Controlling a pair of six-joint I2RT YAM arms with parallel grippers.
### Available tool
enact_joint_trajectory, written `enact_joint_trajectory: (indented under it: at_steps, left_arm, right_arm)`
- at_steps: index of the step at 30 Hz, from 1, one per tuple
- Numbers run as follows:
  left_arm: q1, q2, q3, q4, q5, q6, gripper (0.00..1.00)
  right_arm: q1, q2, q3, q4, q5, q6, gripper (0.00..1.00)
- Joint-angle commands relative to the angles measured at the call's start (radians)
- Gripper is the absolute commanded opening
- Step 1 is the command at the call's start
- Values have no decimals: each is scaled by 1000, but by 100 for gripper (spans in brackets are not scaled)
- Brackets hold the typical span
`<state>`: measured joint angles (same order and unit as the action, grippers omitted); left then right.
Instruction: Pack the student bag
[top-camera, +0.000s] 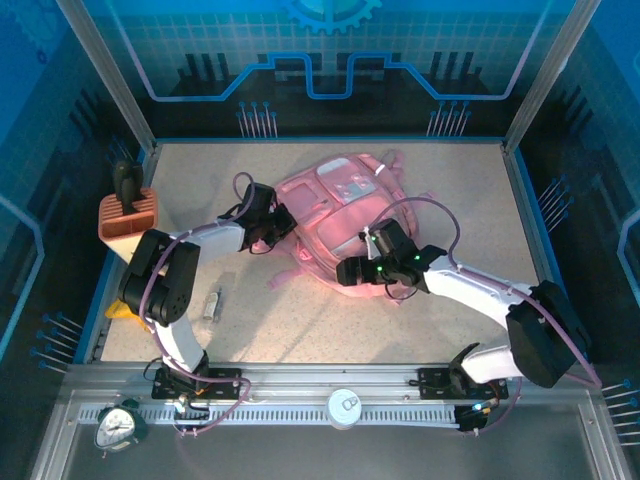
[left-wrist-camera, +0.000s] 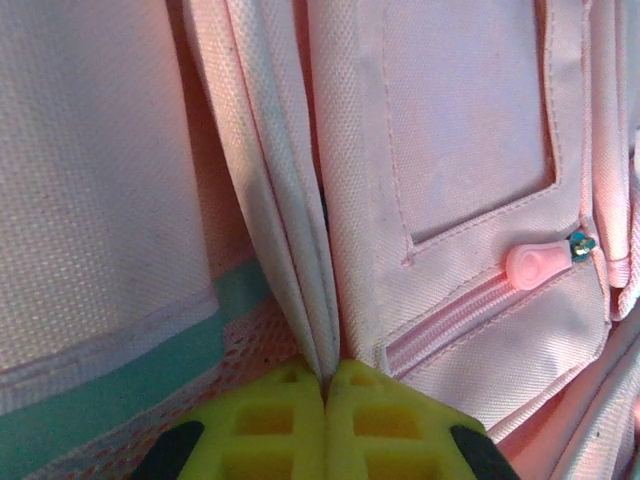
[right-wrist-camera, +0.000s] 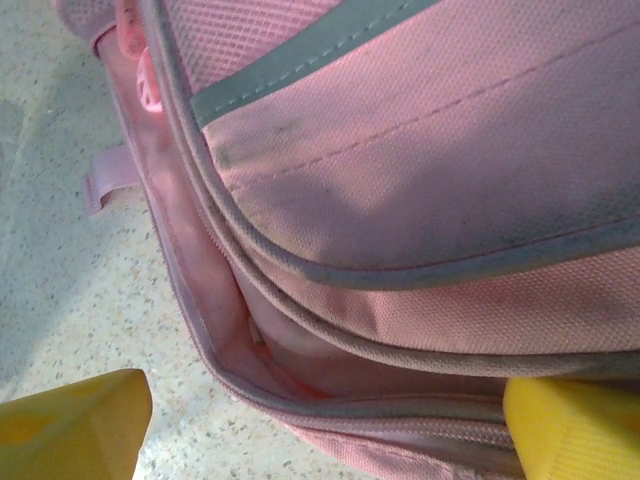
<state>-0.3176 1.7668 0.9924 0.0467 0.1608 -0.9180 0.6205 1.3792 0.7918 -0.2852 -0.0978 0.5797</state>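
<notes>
The pink student bag (top-camera: 340, 215) lies flat in the middle of the table, straps spread. My left gripper (top-camera: 275, 228) is at its left side. In the left wrist view the yellow jaws of the left gripper (left-wrist-camera: 327, 385) are shut on a pale pink fold of the bag's edge (left-wrist-camera: 290, 250), beside a zipped pocket (left-wrist-camera: 470, 300). My right gripper (top-camera: 352, 272) is at the bag's near edge. It stands open (right-wrist-camera: 320, 420), its yellow fingers (right-wrist-camera: 80, 425) wide on either side of the bag's gaping zip opening (right-wrist-camera: 250, 340), holding nothing.
An orange ribbed box (top-camera: 128, 218) with a dark object (top-camera: 127, 185) on top stands at the left edge. A small pale item (top-camera: 212, 303) lies on the table near the left arm. An alarm clock (top-camera: 118, 425) and a white disc (top-camera: 345, 407) sit on the front rail.
</notes>
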Motion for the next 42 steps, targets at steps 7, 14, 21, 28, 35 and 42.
enact_joint_trajectory:
  at_steps: [7,14,21,28,35,42]
  left_arm:
    - [-138,-153,-101,59,-53,-109,0]
    - [-277,-164,-127,114,-145,-201,0]
    - [-308,-157,-137,146,-187,-240,0]
    - [-323,-162,-146,164,-199,-258,0]
    - [-334,-169,-129,125,-217,-241,0]
    - [-337,-172,-116,110,-229,-240,0]
  right_arm:
    - [-222,85,132,46,59,-78,96]
    - [-369,137,257,-47,44,-131,98]
    - [-344,-30,160,-181,60,-185,97]
    - [-137,-138,31,-138,56,-137,86]
    - [44,-46,8,56,90,-113,66]
    - [118,69,16,192,189,-80,50]
